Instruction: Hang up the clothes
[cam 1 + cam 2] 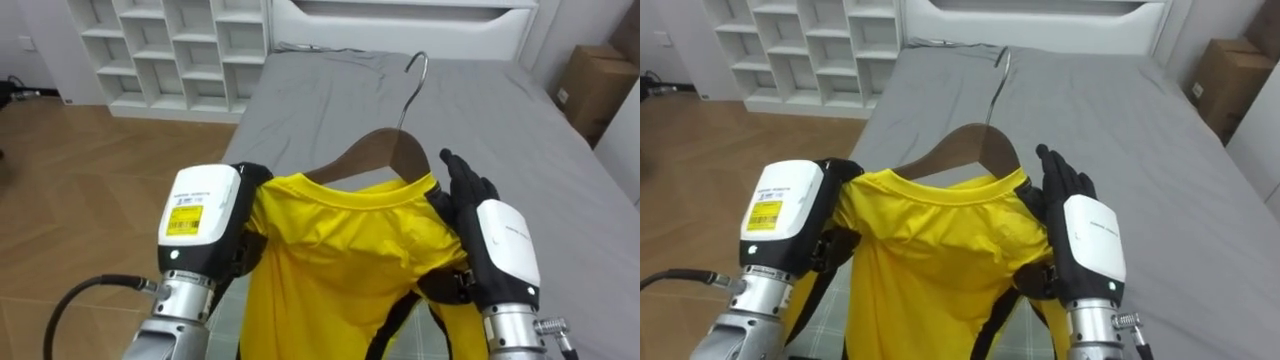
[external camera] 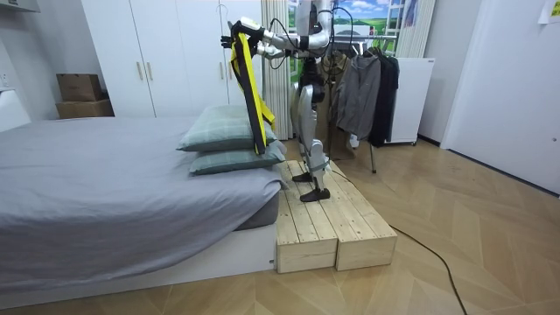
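Left hand (image 1: 205,215): at the shirt's left shoulder, fingers buried in cloth; we can't tell its grip.
Yellow shirt (image 1: 340,260): on wooden hanger (image 1: 375,155), raised between both hands over the bed (image 1: 330,100), hook free.
Right hand (image 1: 490,235): fingers straight, flat against the right shoulder; we read this as bracing.

In the room view a bed (image 2: 105,184) with a grey sheet fills the side from 8 to 10 o'clock. Two grey-green pillows (image 2: 229,144) lie stacked on its end, just toward 10 o'clock of centre. At 5 o'clock a low wooden platform (image 2: 328,223) sits on the wooden floor (image 2: 472,254), touching the bed's end; the robot stands on it. A clothes rack (image 2: 367,87) stands on the floor at 1 o'clock. In the left eye view a white shelf unit (image 1: 170,50) stands on the floor at 11 o'clock and a cardboard box (image 1: 592,85) at 2 o'clock.
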Robot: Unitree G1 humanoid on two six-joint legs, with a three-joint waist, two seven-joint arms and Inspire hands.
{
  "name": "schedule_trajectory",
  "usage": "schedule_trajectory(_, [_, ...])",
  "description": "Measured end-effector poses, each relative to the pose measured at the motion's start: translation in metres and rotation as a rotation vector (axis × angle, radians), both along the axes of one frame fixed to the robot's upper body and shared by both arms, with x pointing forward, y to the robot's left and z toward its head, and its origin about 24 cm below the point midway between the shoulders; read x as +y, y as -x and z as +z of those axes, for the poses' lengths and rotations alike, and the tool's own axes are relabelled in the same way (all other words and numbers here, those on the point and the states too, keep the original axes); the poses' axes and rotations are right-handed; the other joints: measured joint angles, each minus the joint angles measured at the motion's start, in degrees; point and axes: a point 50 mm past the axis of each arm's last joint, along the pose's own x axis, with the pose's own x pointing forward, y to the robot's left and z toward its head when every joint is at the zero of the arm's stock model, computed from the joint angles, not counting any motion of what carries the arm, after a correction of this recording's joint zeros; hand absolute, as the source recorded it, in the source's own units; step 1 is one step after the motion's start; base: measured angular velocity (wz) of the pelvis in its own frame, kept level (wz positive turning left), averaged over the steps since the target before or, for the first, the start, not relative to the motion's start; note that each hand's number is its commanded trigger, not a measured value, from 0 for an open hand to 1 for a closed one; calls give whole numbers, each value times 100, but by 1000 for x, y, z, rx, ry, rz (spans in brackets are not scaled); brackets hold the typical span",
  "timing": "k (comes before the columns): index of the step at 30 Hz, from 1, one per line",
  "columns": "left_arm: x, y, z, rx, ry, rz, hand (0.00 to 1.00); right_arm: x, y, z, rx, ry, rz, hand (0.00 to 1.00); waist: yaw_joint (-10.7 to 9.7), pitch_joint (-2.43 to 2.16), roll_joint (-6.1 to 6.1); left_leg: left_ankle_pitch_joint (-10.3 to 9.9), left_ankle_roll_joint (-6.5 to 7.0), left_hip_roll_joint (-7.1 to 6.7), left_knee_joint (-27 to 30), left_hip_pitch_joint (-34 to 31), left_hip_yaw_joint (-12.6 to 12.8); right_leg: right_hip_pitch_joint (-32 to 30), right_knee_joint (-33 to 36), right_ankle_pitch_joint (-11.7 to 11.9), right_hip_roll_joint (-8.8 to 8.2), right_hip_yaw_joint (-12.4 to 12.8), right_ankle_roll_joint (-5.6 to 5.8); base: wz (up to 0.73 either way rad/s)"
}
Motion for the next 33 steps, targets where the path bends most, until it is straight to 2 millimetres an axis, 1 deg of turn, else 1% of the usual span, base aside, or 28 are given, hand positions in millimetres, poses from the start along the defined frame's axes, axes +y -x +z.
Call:
schedule_trajectory(8, [-3, 1, 4, -21, -31, -18, 100, -3, 1, -6, -9, -1, -29, 0, -16, 0, 25, 0, 0, -3, -10, -10, -6, -6, -2, -4, -2, -14, 7, 0])
schedule_trajectory(14, [-9, 3, 5, -35, -81, -27, 100, -6, 3, -18, 36, 6, -49, 0, -39, -2, 26, 9, 15, -39, -13, -10, -27, -3, -1, -14, -36, -15, 23, 0])
schedule_trajectory(15, [-9, 3, 5, -36, -88, -28, 100, -7, 3, -20, 44, 8, -50, 11, -47, -2, 26, 11, 18, -45, -14, -10, -29, -3, 0, -15, -41, -14, 24, 0])
schedule_trajectory(16, [-9, 3, 5, -35, -90, -28, 100, -7, 3, -20, 47, 8, -51, 25, -48, -2, 26, 11, 18, -46, -14, -10, -29, -3, 0, -15, -43, -13, 24, 0])
schedule_trajectory(17, [-9, 3, 5, -33, -92, -27, 100, -7, 3, -20, 47, 8, -51, 65, -54, -2, 25, 12, 19, -47, -14, -10, -31, -3, 0, -15, -45, -13, 24, 0])
schedule_trajectory(18, [-9, 3, 5, -33, -92, -27, 100, -7, 3, -21, 48, 8, -51, 100, -63, -2, 25, 12, 20, -48, -13, -8, -38, 1, 0, -15, -45, -13, 24, 0])
schedule_trajectory(28, [-6, 2, 7, -41, -91, -12, 100, -8, 2, -23, 77, -7, -57, 100, -121, -4, 29, 16, 25, -48, -8, -20, -44, 1, 0, -18, -44, -5, 30, 0])
schedule_trajectory(33, [-5, 3, 10, -54, -95, -14, 100, -13, 3, -28, 116, -31, -75, 100, -142, -12, 40, 18, 26, -48, -6, -14, -44, 3, 0, -18, -44, -4, 29, 0])
